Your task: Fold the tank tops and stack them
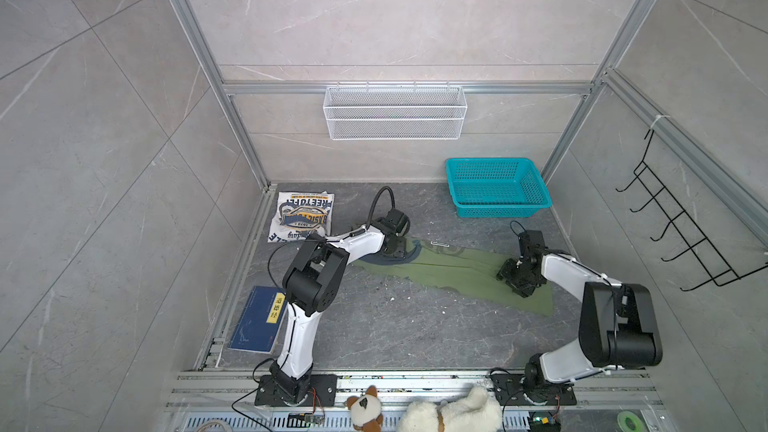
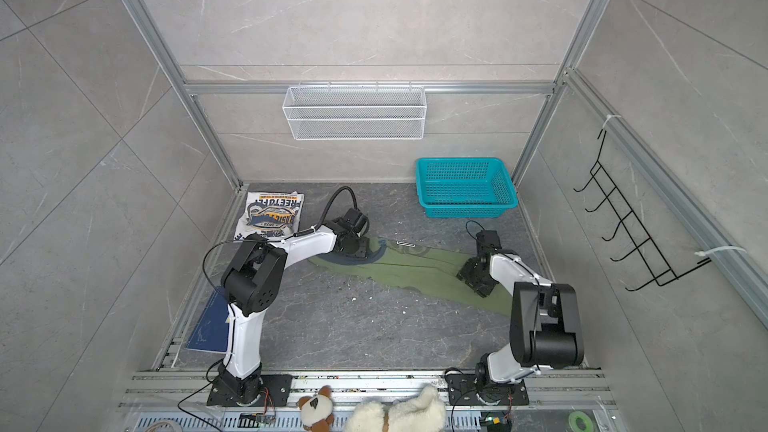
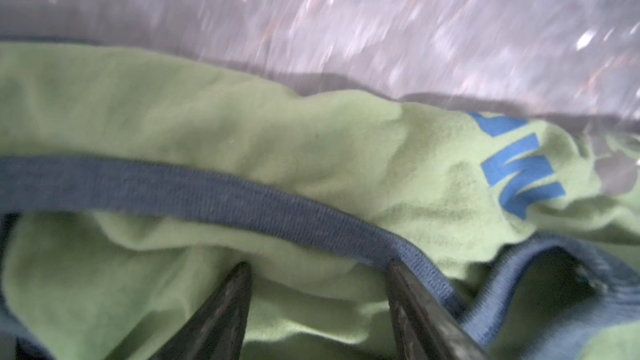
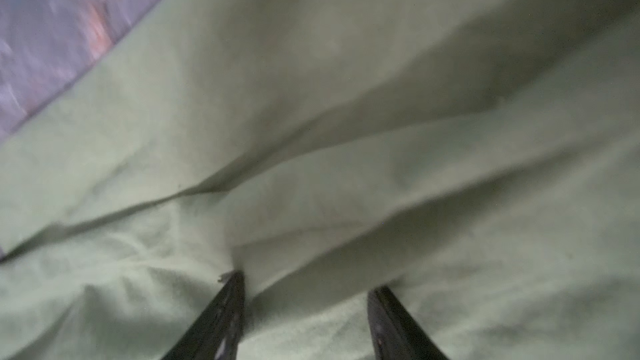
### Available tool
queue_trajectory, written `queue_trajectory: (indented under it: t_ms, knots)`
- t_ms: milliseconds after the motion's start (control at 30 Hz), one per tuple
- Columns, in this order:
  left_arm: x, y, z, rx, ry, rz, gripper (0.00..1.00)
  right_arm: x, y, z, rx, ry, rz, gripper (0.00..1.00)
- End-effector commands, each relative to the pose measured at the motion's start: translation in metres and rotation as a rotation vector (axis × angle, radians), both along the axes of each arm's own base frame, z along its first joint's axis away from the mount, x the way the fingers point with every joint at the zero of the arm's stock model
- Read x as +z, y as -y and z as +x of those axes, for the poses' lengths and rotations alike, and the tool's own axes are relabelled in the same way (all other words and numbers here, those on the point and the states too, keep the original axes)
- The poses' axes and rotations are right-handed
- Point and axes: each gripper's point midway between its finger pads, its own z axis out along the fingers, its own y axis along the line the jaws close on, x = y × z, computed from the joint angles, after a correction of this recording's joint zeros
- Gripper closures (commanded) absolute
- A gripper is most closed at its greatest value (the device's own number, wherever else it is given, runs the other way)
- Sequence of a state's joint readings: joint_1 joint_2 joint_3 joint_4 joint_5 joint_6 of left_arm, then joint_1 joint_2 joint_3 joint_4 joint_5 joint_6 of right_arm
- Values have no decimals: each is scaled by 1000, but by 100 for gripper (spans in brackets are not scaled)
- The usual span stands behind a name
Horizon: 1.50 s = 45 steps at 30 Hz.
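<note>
The olive green tank top (image 1: 453,272) (image 2: 415,268) lies stretched in a long crumpled band across the table. My left gripper (image 1: 392,249) (image 2: 355,249) sits low on its navy-trimmed end. In the left wrist view that gripper (image 3: 318,268) is open, its fingertips resting on green cloth beside the navy trim (image 3: 242,199). My right gripper (image 1: 513,278) (image 2: 473,276) is down on the opposite end. It (image 4: 308,282) is open too, with a fold of cloth bulging between the fingers. The white tank top (image 1: 301,216) (image 2: 272,214) lies folded at the back left, print up.
A teal basket (image 1: 498,193) (image 2: 465,189) stands at the back right. A white wire basket (image 1: 395,112) hangs on the rear wall. A blue book (image 1: 257,320) lies at the table's left edge. Plush toys (image 1: 453,411) sit on the front rail, and a black hook rack (image 1: 685,234) hangs at right.
</note>
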<state>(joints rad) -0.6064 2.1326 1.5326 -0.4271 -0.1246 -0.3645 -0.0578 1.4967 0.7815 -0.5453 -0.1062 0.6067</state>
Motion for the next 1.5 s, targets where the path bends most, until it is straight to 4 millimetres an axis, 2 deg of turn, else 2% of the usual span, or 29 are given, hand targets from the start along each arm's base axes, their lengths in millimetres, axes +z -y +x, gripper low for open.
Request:
queue_trajectory:
  t_ms: [0,100,167,233,300,367,500,633,667,767,867,967,1167,1200,1233,1467]
  knots:
    - [8,-3,20,-90,4,43,34,11,-20,-19,25,-25,74,39]
    - [40,-9,37,-41,44,100,34,35,-18,-15,68,23,45,39]
    - [69,-10,36,29,57,68,34,51,-8,-8,89,53,-22,38]
    - [98,-3,21,91,73,-13,33,62,-2,2,112,77,-62,38]
    - [119,4,3,125,105,-39,33,65,0,9,126,77,-77,38]
    - [127,14,-18,135,108,-84,33,62,1,15,135,69,-84,38]
    - [117,50,-52,104,76,-184,34,52,1,23,129,55,-78,38]
    - [98,97,-69,26,22,-201,37,38,2,22,125,24,-79,38]
    - [94,103,-71,24,15,-186,37,36,3,21,124,17,-86,38]
    - [67,113,-72,53,-41,-160,38,28,9,16,118,-16,-117,38]
    - [40,109,-67,106,-76,-132,38,17,11,10,112,-50,-128,38]
    - [20,99,-59,131,-98,-115,39,5,5,5,123,-80,-89,40]
    - [-4,62,-30,160,-94,-46,39,-11,-17,-8,183,-125,-35,40]
    - [-6,57,-25,157,-91,-43,39,-14,-24,-11,199,-135,-18,24]
    - [-8,52,-20,152,-88,-39,39,-17,-31,-15,218,-147,-3,3]
    - [-4,43,13,29,-44,-32,38,-24,-91,-45,342,-146,42,0]
